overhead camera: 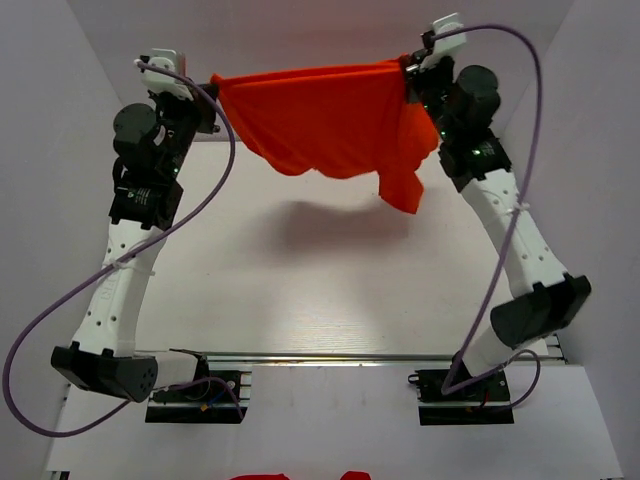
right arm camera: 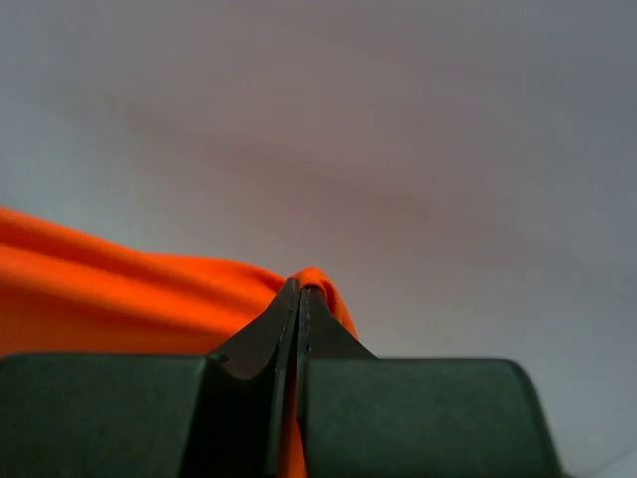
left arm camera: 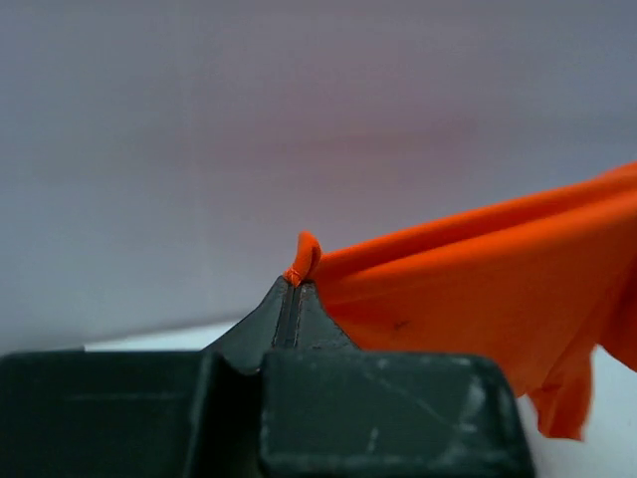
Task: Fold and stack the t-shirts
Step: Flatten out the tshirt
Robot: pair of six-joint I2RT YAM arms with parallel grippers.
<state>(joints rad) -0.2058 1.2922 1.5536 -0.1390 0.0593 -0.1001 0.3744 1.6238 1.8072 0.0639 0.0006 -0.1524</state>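
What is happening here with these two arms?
Both arms hold one orange t-shirt up in the air, stretched between them above the table. The left gripper is shut on one upper corner, the right gripper on the other. It hangs loose and is not yet folded.

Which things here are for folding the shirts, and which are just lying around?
For the job: t-shirt hanging in the air; left gripper and right gripper, each pinching it; orange-red cloth at the near edge, maybe more shirts.
Just there: purple cables; metal rail; table.
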